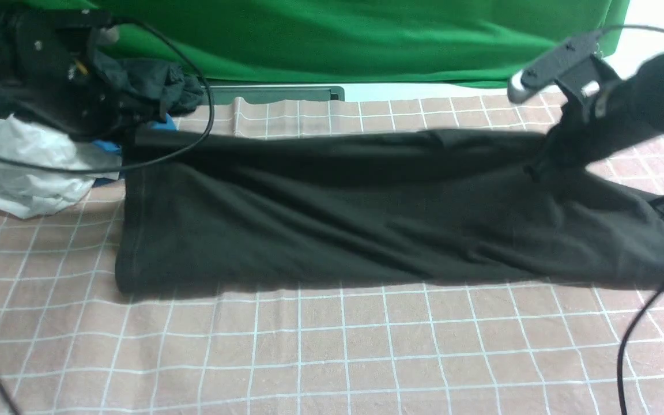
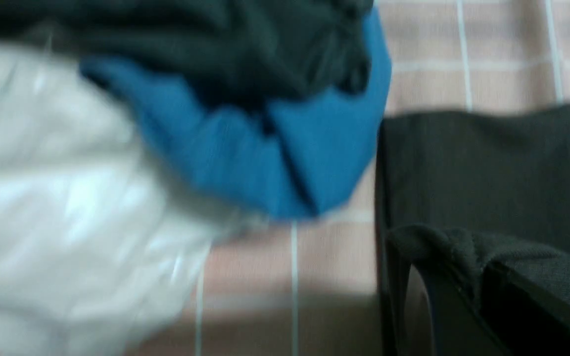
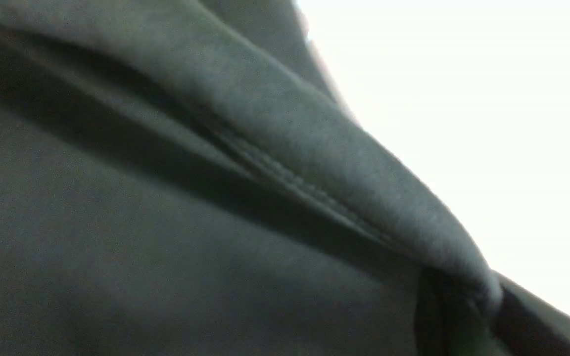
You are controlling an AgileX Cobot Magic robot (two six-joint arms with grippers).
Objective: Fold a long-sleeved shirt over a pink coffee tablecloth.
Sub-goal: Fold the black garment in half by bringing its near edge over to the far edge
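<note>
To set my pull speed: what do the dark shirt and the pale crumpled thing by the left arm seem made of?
The shirt: matte woven or knit fabric, perhaps cotton-like; it drapes in soft folds and shows a fine texture in the left wrist view.
The pale crumpled item: thin, slightly glossy, creased; possibly plastic film, though light synthetic cloth fits too.

Shirt [image 1: 320, 219], long-sleeved, black: one, spread wide over the middle of the scene, creased diagonally, its far edge pulled into a long band between the two arms. Tablecloth [image 1: 366, 351], pinkish with pale grid lines: one, beneath the shirt, bare on the near side. Left pincer [image 1: 142, 124]: shut on the shirt's far left corner. Right pincer [image 1: 539, 164]: shut on the shirt toward the right. White crumpled cloth [image 1: 32, 167], dark bundled cloth [image 1: 159, 83], and a bit of blue fabric [image 1: 165, 124]: far left. Green backdrop [image 1: 355, 40]: behind, at the far side.
</note>
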